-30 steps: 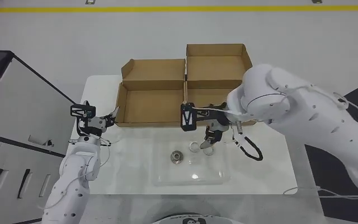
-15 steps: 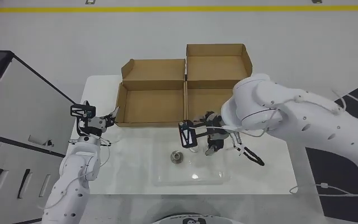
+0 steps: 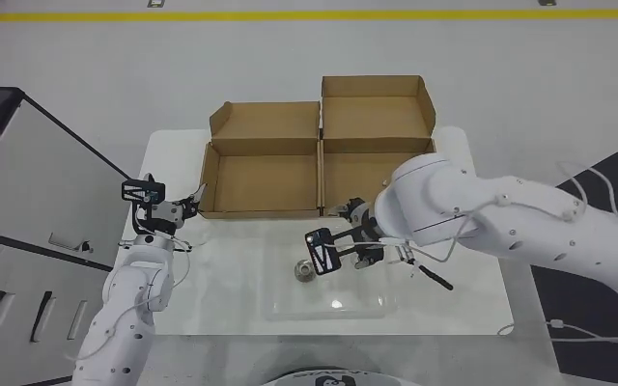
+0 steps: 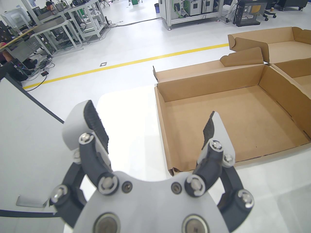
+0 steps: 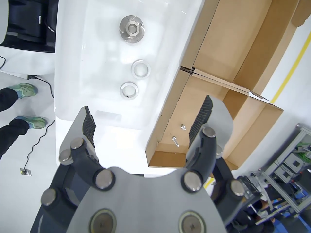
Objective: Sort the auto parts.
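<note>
Over the last second my right wrist has swung from the box edge toward the tray; my right gripper (image 5: 145, 115) hangs wide open and empty. Just ahead of its ribbed black pads (image 5: 88, 122) lies a flat metal ring (image 5: 129, 90), a second ring (image 5: 141, 69) just past it, and a round flanged hub (image 5: 132, 29) beyond, all in a clear glossy tray (image 3: 333, 312). Beside one finger, the right cardboard box (image 5: 194, 88) holds two small bolts (image 5: 182, 127). My left gripper (image 4: 151, 117) has not moved: wide open, empty, near the left cardboard box (image 4: 230, 112).
</note>
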Available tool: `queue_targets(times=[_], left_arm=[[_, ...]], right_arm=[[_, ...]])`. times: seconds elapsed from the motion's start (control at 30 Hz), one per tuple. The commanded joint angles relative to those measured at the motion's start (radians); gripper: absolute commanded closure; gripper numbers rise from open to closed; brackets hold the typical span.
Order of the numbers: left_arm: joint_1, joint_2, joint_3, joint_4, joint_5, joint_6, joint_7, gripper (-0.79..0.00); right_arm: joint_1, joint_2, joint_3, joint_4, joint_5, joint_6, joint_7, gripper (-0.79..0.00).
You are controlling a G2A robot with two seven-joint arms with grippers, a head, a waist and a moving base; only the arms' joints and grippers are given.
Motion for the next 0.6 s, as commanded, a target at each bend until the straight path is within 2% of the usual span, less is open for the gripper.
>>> queue_targets(times=[0.0, 0.27, 0.57], left_arm=[[0.0, 0.0, 0.0, 0.0, 0.0, 0.0, 0.0, -0.785], [0.0, 0.0, 0.0, 0.0, 0.0, 0.0, 0.0, -0.785], [0.0, 0.0, 0.0, 0.0, 0.0, 0.0, 0.0, -0.785]], right_arm=[[-0.004, 0.0, 0.0, 0.001, -0.015, -0.006, -0.006, -0.785], [-0.035, 0.006, 0.0, -0.004, -0.14, -0.069, -0.069, -0.785], [-0.035, 0.006, 0.0, -0.004, -0.14, -0.069, -0.069, -0.785]])
